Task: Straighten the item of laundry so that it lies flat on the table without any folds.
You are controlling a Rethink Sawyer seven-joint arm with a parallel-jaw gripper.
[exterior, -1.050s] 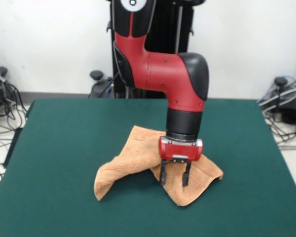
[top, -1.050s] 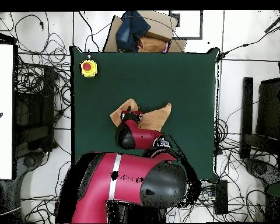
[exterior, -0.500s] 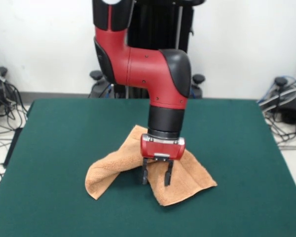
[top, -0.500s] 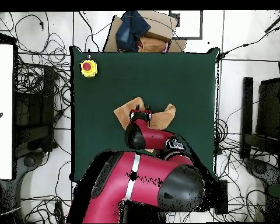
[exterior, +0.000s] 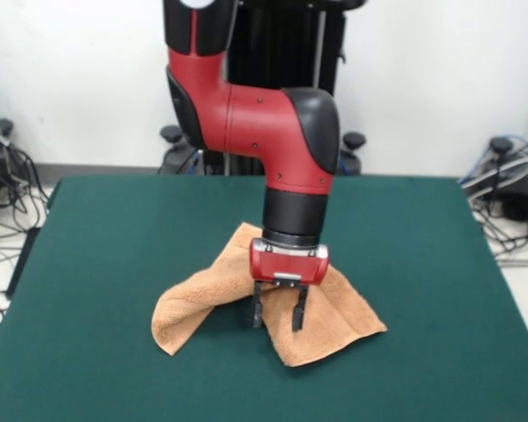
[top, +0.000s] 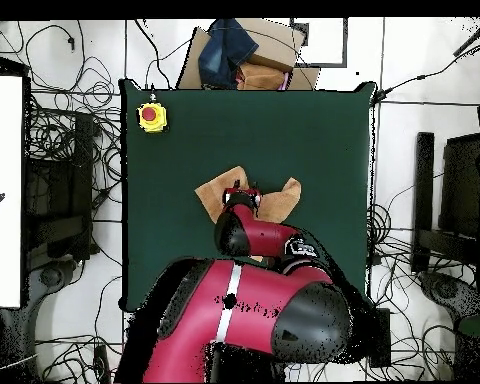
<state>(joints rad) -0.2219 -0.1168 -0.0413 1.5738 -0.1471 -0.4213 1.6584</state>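
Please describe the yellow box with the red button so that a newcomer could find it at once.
Seen from overhead, look at the dark green table. The box sits in one corner, away from the orange towel. It is the only yellow thing there, topped by a round red button.

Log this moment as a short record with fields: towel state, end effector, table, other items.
towel: peach-orange towel, still folded and bunched, one flap out toward the picture's left in the front view, not flat
end effector: end effector pointing down over the towel's middle, fingers apart with their tips at the cloth
table: green table, towel near its centre
other items: yellow box with red button at one table corner in the overhead view
task status: not done
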